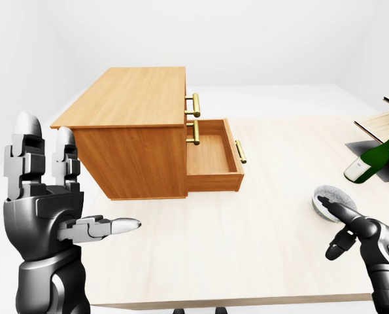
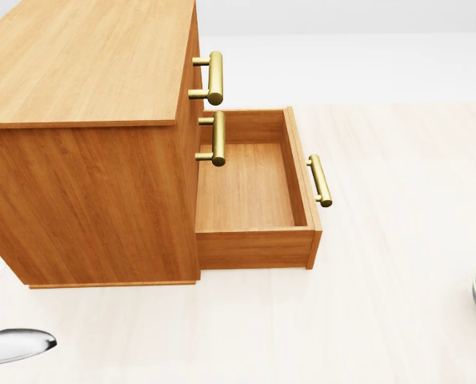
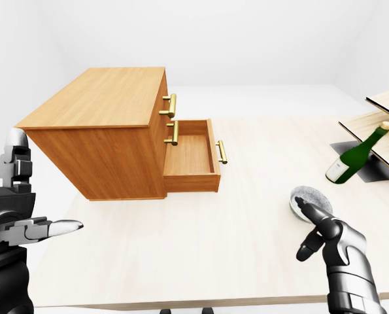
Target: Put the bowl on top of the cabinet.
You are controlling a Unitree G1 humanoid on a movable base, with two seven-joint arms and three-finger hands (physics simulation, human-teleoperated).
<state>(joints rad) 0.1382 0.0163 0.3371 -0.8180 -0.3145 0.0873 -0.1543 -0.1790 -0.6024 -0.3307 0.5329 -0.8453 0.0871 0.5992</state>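
Looking to the bowl (image 3: 310, 198) first: it sits on the bench (image 3: 181, 255) at the lower right of the eye views, upright and round, so it has no long axis to line up with; any side of the rim would serve for a grip. My right hand (image 3: 326, 237) is just below it in the right-eye view, fingers loosely spread and closed on nothing; one fingertip reaches over the near rim, though I cannot tell whether it touches. That hand is plainly the nearer one. My left hand (image 1: 44, 209) stands far to the left, well apart from the bowl, fingers upright, thumb pointing rightward, holding nothing.

I judge the move turns on this: the bowl lies beyond my right fingertips, and the cabinet (image 1: 132, 98) lies well off to the left and higher in the view; so the carry must go leftward and upward across the bench. The bottom drawer (image 1: 210, 154) is pulled out toward the bowl's side, its handle jutting; I would lift above it before crossing. I see nothing on the bench between bowl and cabinet, and the cabinet's wide flat top gives ample room to land. A green bottle (image 3: 354, 157) leans near the bowl's upper right, apart from it; I should keep my wrist from swinging that way.
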